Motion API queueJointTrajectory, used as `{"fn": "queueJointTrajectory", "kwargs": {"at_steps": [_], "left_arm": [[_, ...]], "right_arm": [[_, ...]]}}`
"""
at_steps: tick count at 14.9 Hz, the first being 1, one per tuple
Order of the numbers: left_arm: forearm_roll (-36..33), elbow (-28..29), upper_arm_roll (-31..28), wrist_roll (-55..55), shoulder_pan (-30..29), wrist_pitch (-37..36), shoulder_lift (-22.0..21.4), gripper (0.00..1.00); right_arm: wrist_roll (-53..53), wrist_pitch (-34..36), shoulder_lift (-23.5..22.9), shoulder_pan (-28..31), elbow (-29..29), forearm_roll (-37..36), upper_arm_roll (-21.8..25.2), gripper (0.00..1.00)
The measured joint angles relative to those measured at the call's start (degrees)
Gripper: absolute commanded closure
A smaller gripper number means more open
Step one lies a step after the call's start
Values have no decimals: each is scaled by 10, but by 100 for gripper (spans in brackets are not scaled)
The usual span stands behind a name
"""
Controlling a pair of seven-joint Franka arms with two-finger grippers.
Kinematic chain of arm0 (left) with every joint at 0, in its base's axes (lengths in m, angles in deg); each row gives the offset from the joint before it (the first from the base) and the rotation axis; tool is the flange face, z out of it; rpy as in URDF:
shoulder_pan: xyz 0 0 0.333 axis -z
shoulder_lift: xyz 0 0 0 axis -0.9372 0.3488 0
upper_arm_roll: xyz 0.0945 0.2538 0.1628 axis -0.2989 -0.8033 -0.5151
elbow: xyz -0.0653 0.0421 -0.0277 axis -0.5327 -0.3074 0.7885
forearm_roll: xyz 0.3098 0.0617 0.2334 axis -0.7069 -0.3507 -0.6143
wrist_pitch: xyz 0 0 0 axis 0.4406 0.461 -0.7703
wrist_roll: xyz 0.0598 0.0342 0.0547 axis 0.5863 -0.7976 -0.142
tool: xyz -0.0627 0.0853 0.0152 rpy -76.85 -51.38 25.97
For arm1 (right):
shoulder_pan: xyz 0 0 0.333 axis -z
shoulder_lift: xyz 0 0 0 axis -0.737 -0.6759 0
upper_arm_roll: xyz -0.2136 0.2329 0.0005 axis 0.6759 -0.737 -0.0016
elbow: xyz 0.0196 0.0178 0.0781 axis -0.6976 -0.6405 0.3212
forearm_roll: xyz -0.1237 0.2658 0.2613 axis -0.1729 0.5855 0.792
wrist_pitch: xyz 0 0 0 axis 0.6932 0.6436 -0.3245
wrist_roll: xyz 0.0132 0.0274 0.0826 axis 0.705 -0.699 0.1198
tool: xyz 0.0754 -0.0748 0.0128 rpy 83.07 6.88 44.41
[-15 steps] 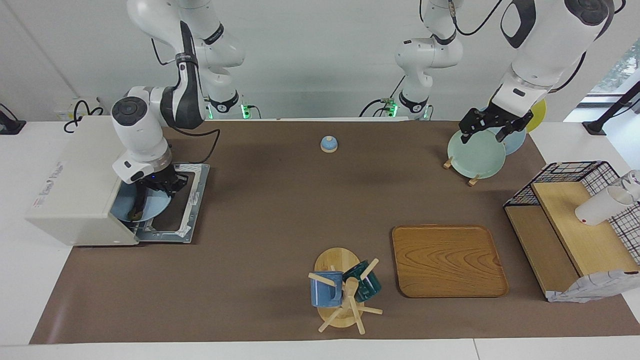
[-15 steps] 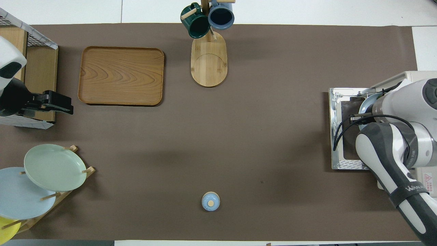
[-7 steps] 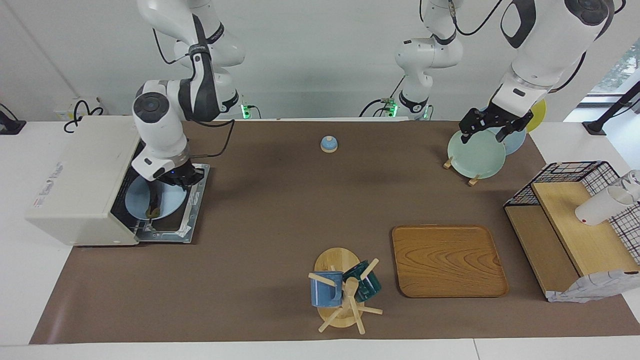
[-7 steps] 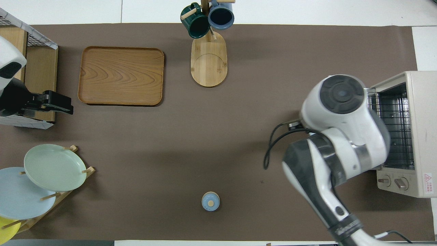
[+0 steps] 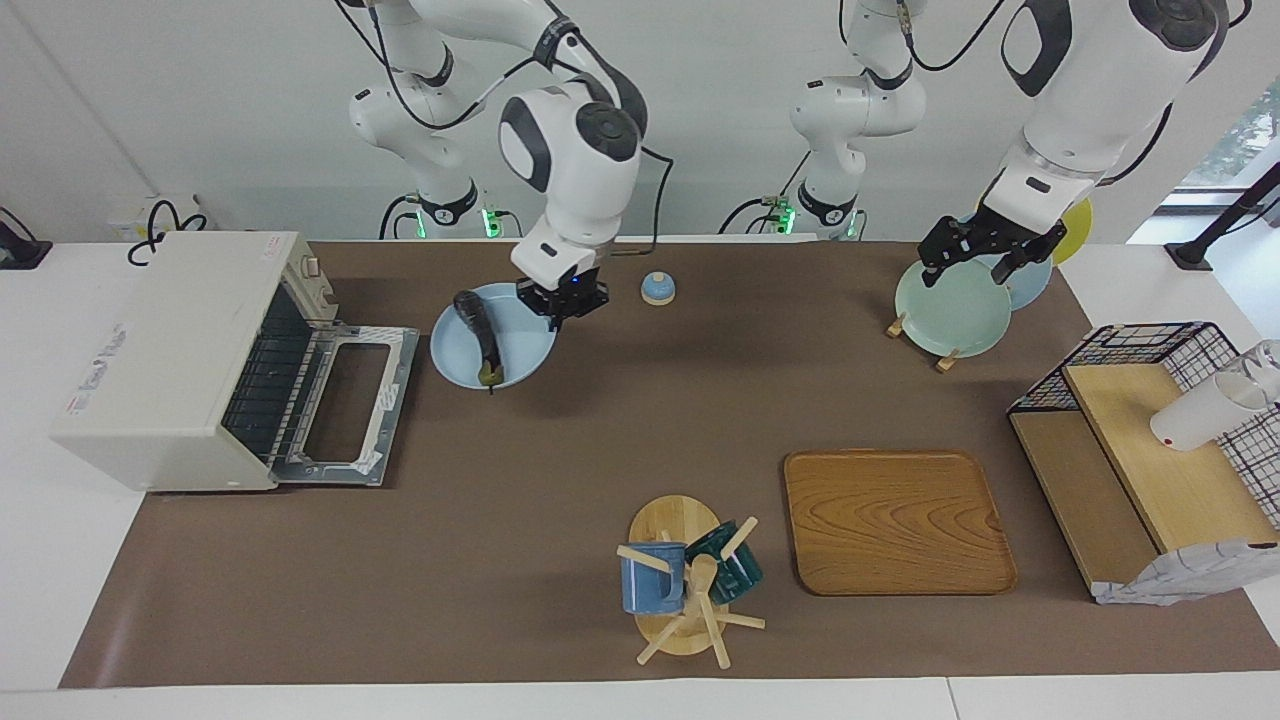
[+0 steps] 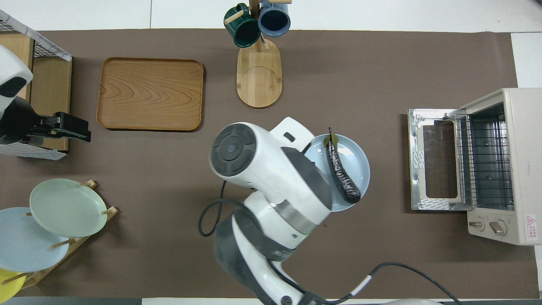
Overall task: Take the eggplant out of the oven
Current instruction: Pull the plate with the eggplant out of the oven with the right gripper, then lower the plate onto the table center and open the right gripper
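Facing view: the right gripper [image 5: 562,300] is clenched on the rim of a light blue plate [image 5: 520,350] and holds it over the brown mat [image 5: 560,450], between the oven [image 5: 170,350] and a small blue lidded pot [image 5: 657,288]. The plate is raised off the mat. The eggplant [image 5: 478,335] lies on that plate, just beside the fingers on the oven's side and not touched by them, its greenish stem end pointing away from the robots. The oven stands at the right arm's end of the table, its door [image 5: 350,400] dropped flat in front of it. The left gripper [image 5: 985,255] waits near a green plate [image 5: 950,305] in the plate rack, its fingers spread and holding nothing. A wooden tray [image 5: 900,520] lies farther from the robots, beside a mug tree [image 5: 690,580] that carries two mugs. A white cup [image 5: 1200,415] lies tipped in the wire shelf at the left arm's end.

Overhead view: the right arm's wrist hides its gripper. The plate [image 6: 317,152] juts out from under the wrist toward the oven [image 6: 521,169]. The eggplant [image 6: 342,171] lies lengthwise along the half of the plate toward the oven, stem end away from the robots, well clear of the open door [image 6: 432,165]. The left gripper [image 6: 80,131] hangs open near the tray [image 6: 150,93].
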Motion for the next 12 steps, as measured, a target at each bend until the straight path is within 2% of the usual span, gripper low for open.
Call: {"fn": "queueJointTrajectory", "kwargs": {"at_steps": [2, 4, 12], "left_arm": [[0, 0, 0, 0, 0, 0, 0, 0], [0, 0, 0, 0, 0, 0, 0, 0], [0, 0, 0, 0, 0, 0, 0, 0]], "right_arm": [[58, -34, -57, -28, 47, 28, -4, 100], [78, -84, -82, -41, 54, 44, -7, 100], [81, -245, -67, -50, -61, 49, -14, 100]]}}
